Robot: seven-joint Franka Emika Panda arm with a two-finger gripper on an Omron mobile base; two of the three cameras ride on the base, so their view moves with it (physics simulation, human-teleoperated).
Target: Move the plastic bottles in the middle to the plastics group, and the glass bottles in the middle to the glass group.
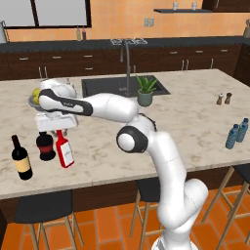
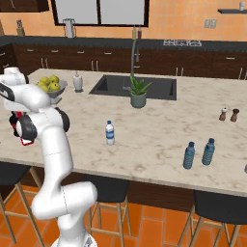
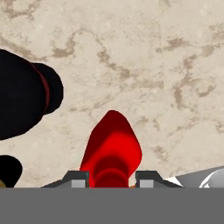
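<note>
At the lower left, the gripper has its jaws on the red glass bottle, narrow neck between them; rigid, slick, breakable, likely top-heavy.

marble counter, red bottle (upright), wine bottles

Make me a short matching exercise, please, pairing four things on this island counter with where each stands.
Things:
1. red bottle
2. potted plant
3. two blue water bottles
4. white-clear bottle

Places:
A. alone, mid-counter
B. beside the sink
C. under the gripper, next to the squat wine bottle
D. near the right front edge

Pairs: 1-C, 2-B, 3-D, 4-A
</note>
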